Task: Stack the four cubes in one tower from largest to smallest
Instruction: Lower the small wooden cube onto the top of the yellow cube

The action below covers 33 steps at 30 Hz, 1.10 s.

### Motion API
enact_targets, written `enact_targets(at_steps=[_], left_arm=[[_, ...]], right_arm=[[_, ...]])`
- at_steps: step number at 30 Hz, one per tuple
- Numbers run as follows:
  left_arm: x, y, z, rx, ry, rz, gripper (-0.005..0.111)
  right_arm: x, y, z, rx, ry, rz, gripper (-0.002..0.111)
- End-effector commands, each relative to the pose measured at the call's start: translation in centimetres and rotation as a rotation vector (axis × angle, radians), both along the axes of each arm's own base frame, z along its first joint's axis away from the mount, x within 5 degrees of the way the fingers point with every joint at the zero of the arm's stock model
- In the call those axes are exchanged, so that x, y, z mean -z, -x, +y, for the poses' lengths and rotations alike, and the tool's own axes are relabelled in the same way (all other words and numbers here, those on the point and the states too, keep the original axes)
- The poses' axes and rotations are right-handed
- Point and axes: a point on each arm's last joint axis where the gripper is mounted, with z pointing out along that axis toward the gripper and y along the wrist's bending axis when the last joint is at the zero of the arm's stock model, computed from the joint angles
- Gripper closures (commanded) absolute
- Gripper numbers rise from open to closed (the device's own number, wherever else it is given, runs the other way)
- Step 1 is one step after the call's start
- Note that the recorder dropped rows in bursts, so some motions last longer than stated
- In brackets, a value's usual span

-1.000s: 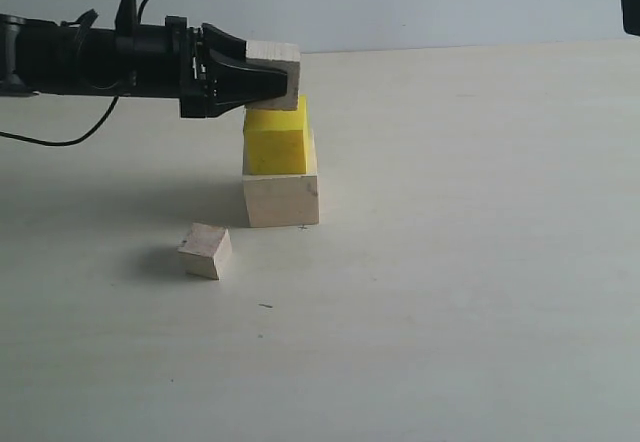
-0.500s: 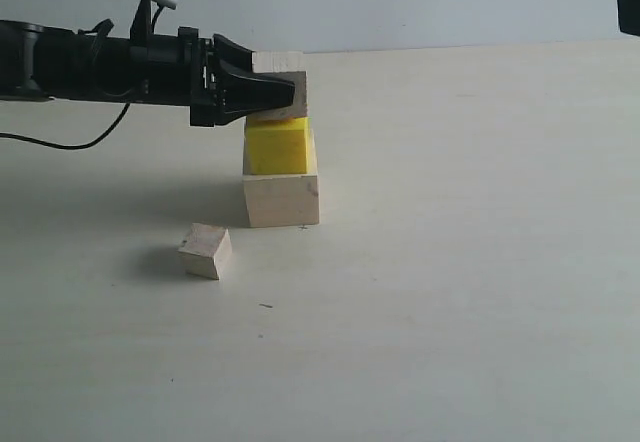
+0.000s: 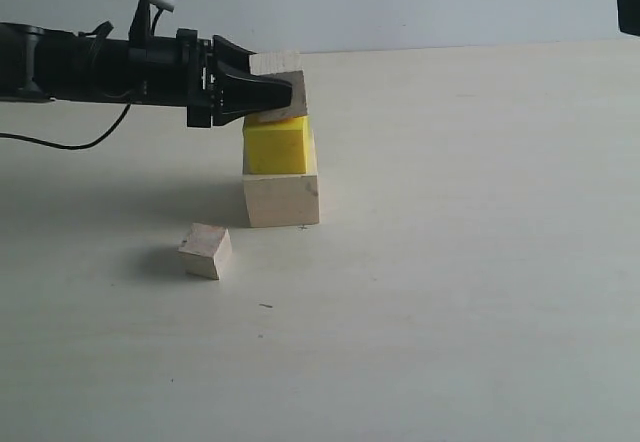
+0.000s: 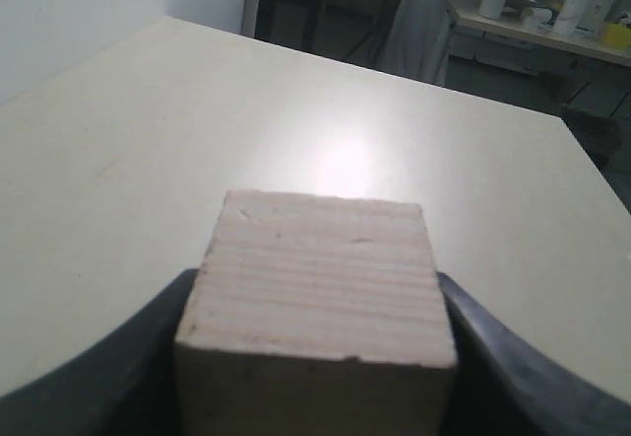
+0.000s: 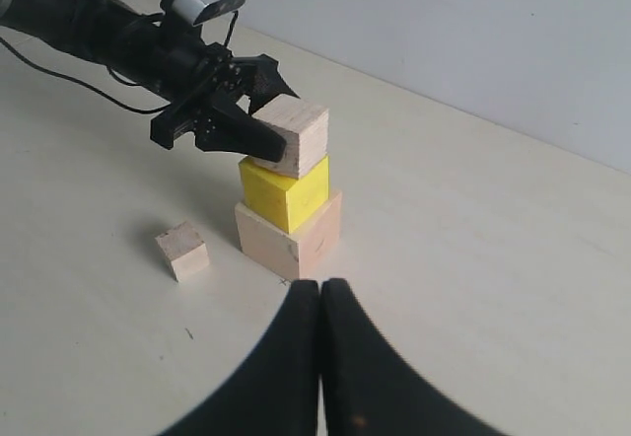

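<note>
Placement of medium cube [image 3: 278,62] is in hand: left gripper [image 3: 275,97] clamps it, apparently seated on yellow cube [image 3: 277,147] over large cube [image 3: 281,200] toward the table's [image 3: 480,262] far edge; next move calls for a square release, then fetching small cube [image 3: 205,250] lying nearer the front edge.

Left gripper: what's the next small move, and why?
Probably open the left gripper and let go. The medium cube it clamps looks seated on the yellow cube, which sits on the large cube. The small cube lies apart, unstacked, so this gripper must free up.
</note>
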Motion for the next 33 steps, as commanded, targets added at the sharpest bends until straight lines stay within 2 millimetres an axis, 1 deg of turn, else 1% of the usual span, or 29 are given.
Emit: enact_targets(at_steps=[1, 33], left_arm=[[0.64, -0.13, 0.63, 0.005, -0.05, -0.002, 0.107], [1.21, 0.4, 0.74, 0.068, -0.117, -0.015, 0.106]], right_arm=[[0.01, 0.13, -0.11, 0.006, -0.006, -0.008, 0.108], [-0.08, 0.07, -0.12, 0.01, -0.011, -0.017, 0.108]])
